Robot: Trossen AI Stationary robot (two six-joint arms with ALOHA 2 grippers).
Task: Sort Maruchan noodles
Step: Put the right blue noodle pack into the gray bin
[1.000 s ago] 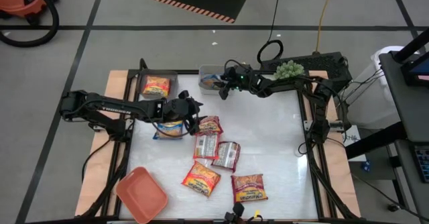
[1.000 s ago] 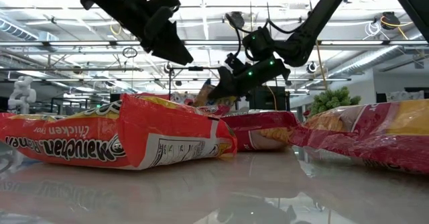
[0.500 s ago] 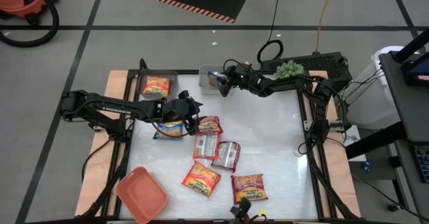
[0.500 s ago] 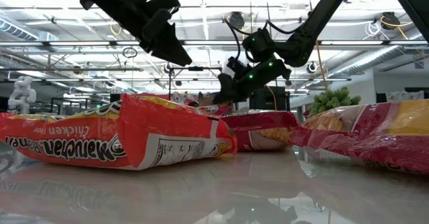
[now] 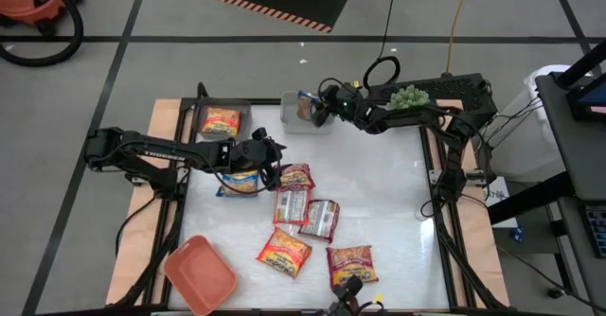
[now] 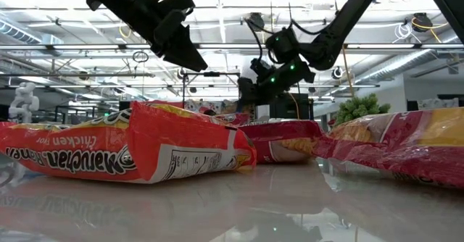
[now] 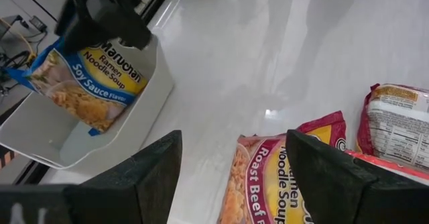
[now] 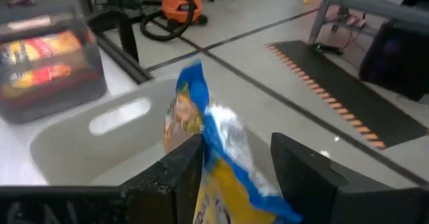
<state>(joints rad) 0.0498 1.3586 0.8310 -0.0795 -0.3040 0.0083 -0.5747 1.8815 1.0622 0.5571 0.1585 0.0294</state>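
My right gripper (image 5: 319, 109) is shut on a blue-and-yellow Maruchan packet (image 7: 90, 83) above the grey bin (image 5: 292, 119) at the table's far edge. My left gripper (image 5: 273, 165) hovers open over the pile; in the left wrist view its fingers stand either side of a pink roast-beef packet (image 7: 268, 177) without touching it. Several orange-red and pink packets (image 5: 284, 251) lie flat on the white table, and a second blue packet (image 5: 239, 184) lies under the left arm. In the low view an orange packet (image 6: 123, 151) fills the foreground. My right gripper pinches the blue packet between its two fingers by one short end (image 8: 213, 158), coming from above at a slant. The packet hangs tilted below the fingers over the bin's inside (image 7: 74, 140). Whether its lower corner touches the bin floor cannot be told.
A clear bin (image 5: 223, 119) at the far left holds an orange packet. A salmon-red bin (image 5: 200, 273) sits at the near left corner. A green grape bunch (image 5: 409, 96) lies on the right arm's base. Bare white table (image 5: 388, 193) spreads to the right.
My right gripper has risen a little and drawn back toward the far right, tipping as it went. The blue packet has come up with it and now hangs more upright over the grey bin.
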